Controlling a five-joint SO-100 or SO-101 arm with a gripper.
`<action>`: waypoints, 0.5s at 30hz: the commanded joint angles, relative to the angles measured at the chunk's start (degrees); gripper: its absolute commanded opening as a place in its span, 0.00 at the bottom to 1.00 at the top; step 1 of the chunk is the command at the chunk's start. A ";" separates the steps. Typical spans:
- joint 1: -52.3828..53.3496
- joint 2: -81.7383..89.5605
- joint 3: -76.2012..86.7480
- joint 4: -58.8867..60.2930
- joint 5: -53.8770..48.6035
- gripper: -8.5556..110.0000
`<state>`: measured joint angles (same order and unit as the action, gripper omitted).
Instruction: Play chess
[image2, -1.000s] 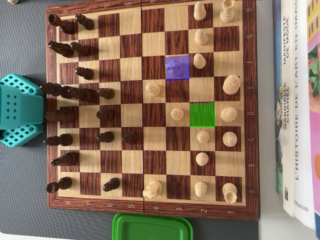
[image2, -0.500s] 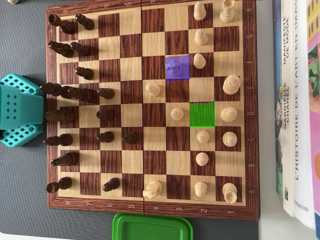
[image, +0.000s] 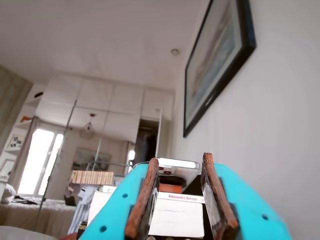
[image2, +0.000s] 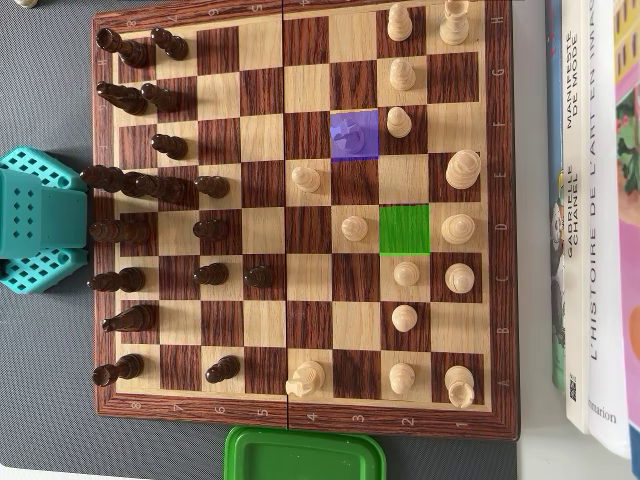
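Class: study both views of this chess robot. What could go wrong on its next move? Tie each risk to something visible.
1. The wrist view shows books and the room past the gripper, not the board, so it cannot yet guide aiming.
2. The teal arm sits behind the dark pieces; reaching across could topple them.
3. The green square is hemmed in by light pieces, and the purple square has a light pawn beside it. Open jaws might clip them.

Wrist view: camera behind fingers (image: 145, 200), tilted upward, facing room wall and ceiling, fingers close in foreground. Overhead view: straight down on board (image2: 300, 415), close, board fills frame. Part of the book stack visible in both.
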<state>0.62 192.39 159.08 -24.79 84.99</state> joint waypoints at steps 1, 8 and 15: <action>-0.09 -0.53 -4.57 15.56 -0.35 0.19; -0.18 -0.53 -10.02 43.24 -0.35 0.19; -3.08 -0.53 -9.67 58.62 -0.35 0.19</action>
<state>-1.76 192.30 151.79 28.92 84.99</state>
